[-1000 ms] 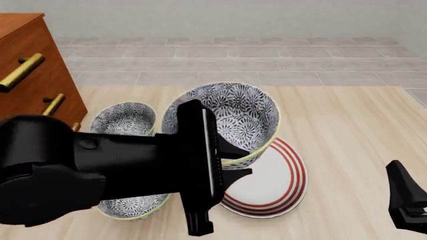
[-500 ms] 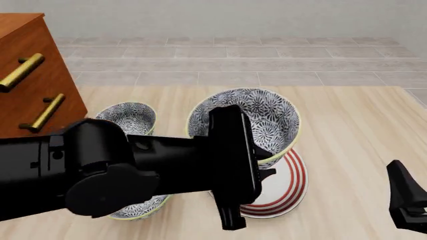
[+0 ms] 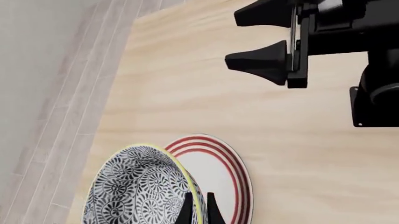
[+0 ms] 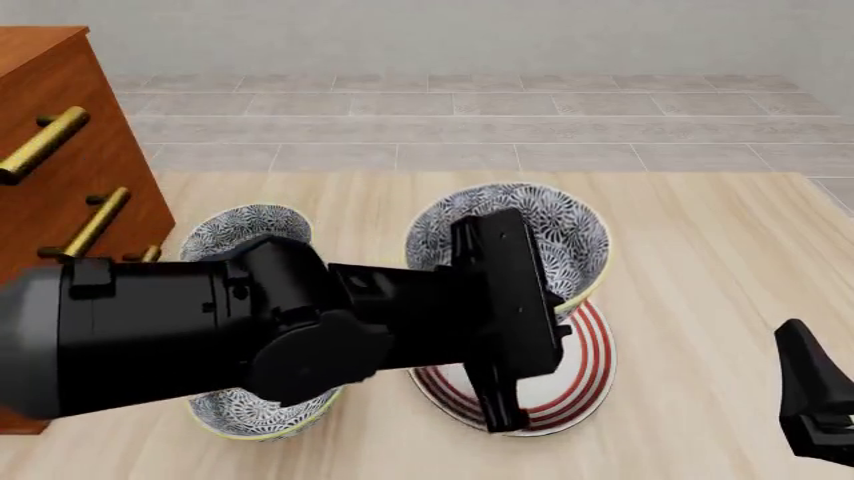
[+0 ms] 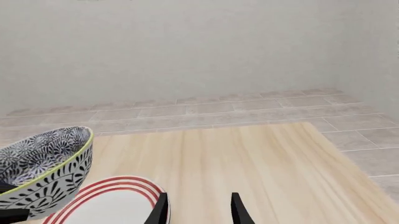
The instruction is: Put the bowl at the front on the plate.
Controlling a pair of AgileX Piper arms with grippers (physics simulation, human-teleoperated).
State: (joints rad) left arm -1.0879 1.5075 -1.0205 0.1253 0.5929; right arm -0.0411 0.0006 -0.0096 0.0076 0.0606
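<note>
The blue-patterned bowl (image 4: 514, 232) with a yellow-green rim hangs tilted over the plate (image 4: 589, 368), a white one with red rings. My left gripper (image 3: 199, 212) is shut on the bowl's rim, one finger inside and one outside. In the left wrist view the bowl (image 3: 134, 186) covers one side of the plate (image 3: 227, 172). In the front view the left arm hides the near part of the plate and of the bowl. My right gripper (image 5: 198, 210) stands open and empty at the table's front right (image 4: 814, 400), apart from the plate (image 5: 106, 200) and the bowl (image 5: 44, 163).
Two more alike bowls sit at the left, one further back (image 4: 247, 232) and one near the front (image 4: 260, 415), half hidden under my left arm. A wooden drawer chest (image 4: 54, 150) with brass handles stands at the far left. Tiled floor lies beyond the table's far edge.
My left arm has carried the bowl to the right, from beside the plate's left edge to above it. The right gripper has stayed put.
</note>
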